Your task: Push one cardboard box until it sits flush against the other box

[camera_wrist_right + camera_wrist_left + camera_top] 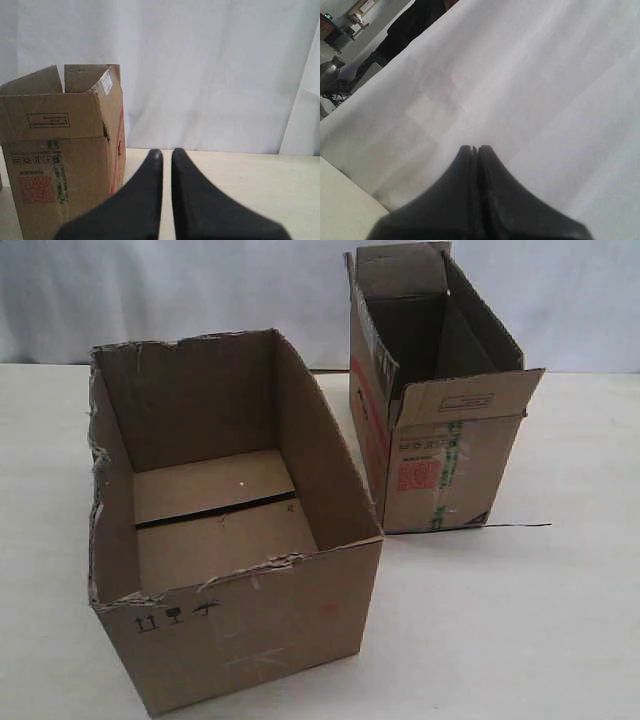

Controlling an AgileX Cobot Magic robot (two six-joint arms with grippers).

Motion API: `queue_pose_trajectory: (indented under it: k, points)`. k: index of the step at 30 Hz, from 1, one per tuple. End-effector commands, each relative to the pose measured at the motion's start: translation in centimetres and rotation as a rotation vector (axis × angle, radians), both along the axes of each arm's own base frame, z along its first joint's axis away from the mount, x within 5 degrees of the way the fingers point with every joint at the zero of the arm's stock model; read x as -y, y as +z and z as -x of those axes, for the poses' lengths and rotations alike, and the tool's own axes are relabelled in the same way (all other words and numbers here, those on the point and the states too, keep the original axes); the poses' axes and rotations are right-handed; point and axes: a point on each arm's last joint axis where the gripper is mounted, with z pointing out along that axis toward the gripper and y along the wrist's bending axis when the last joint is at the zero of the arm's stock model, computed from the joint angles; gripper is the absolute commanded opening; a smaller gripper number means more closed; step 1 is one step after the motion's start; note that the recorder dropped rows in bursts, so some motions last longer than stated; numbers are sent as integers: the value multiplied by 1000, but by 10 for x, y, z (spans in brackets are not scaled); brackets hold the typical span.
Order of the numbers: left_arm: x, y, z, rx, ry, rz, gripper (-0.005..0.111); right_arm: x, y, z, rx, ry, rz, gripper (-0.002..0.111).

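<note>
The cardboard box, wide with a ragged torn rim and small black symbols on its near side, stands open-topped at the front left of the table. The other box, taller with upright flaps, a red square label and green-striped tape, stands behind and to the right; a wedge of table shows between the two. Neither gripper appears in the exterior view. My left gripper is shut and empty, facing a white cloth. My right gripper has its fingers almost together, holding nothing, with the other box ahead of it to the left.
The pale table stretches to the right and front of the boxes. A thin dark line lies on it by the taller carton's foot. A white curtain hangs behind the table.
</note>
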Motion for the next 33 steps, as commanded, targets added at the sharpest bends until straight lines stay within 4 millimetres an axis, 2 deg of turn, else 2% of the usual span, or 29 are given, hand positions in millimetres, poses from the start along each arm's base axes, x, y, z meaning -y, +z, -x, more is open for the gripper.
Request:
queue_pose_trajectory:
  k: [1, 11, 13, 14, 16, 17, 20, 22, 23, 26, 28, 33]
  points:
    - [-1, 2, 1, 39, 6, -1, 0, 0, -1, 0, -3, 0, 2, 5]
    - [-1, 3, 2, 48, 8, 2, 0, 0, -1, 0, -2, -1, 5, 5]
    - [1, 1, 0, 2, -39, 73, 0, 0, -1, 0, -2, -1, 5, 5]
    - [4, 8, 1, -36, -63, 45, 0, 0, -1, 0, -2, -1, 5, 5]
    - [8, 28, 7, -162, -81, -129, 0, 0, -1, 0, -2, -1, 5, 5]
    - [8, 47, 14, -263, -74, -266, 0, 0, -1, 0, -2, -1, 5, 5]
    - [10, 78, 21, -365, -116, -408, 0, 0, -1, 0, -2, -1, 5, 5]
    - [21, 94, 15, -538, -271, -514, 0, 0, -1, 0, -2, -1, 5, 5]
    - [35, 96, 8, -641, -473, -608, 0, 0, -1, 0, -3, -1, 4, 5]
    - [56, 100, -5, -741, -790, -657, 0, 0, -1, 0, -3, -1, 4, 5]
    - [60, 107, -18, -771, -866, -694, 0, 0, -1, 0, -3, -1, 4, 5]
    - [65, 111, -22, -822, -978, -725, 0, 0, -1, 0, -3, -1, 4, 5]
